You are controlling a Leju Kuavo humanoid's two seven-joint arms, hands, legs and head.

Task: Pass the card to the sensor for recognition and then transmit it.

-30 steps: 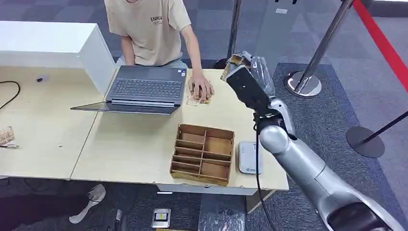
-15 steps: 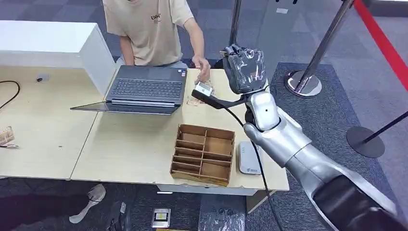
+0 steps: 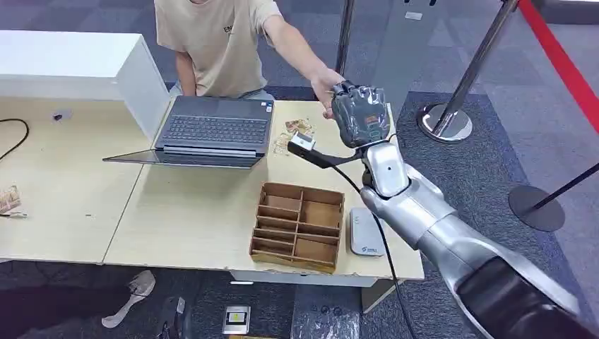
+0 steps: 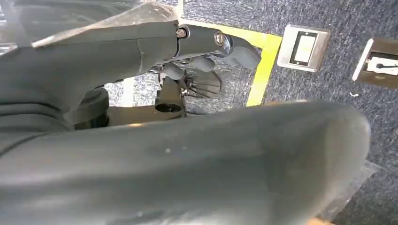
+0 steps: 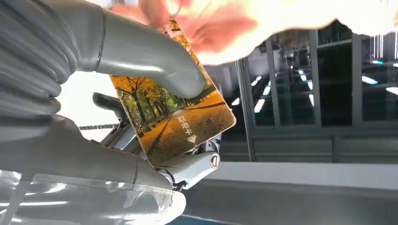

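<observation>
Head view, read from nine o'clock across to three: the laptop (image 3: 212, 131) and divided wooden tray (image 3: 298, 226) sit on the table (image 3: 176, 212), the white sensor (image 3: 365, 232) just beside the tray. At about one o'clock the right hand (image 3: 362, 115) is raised, pinching the card (image 5: 173, 122) between thumb and fingers, while a person's hand (image 3: 326, 85) touches its far edge. Hold steady and loosen only once their grip looks firm. Left hand (image 4: 187, 154): open and empty; I cannot tell whether it is moving.
</observation>
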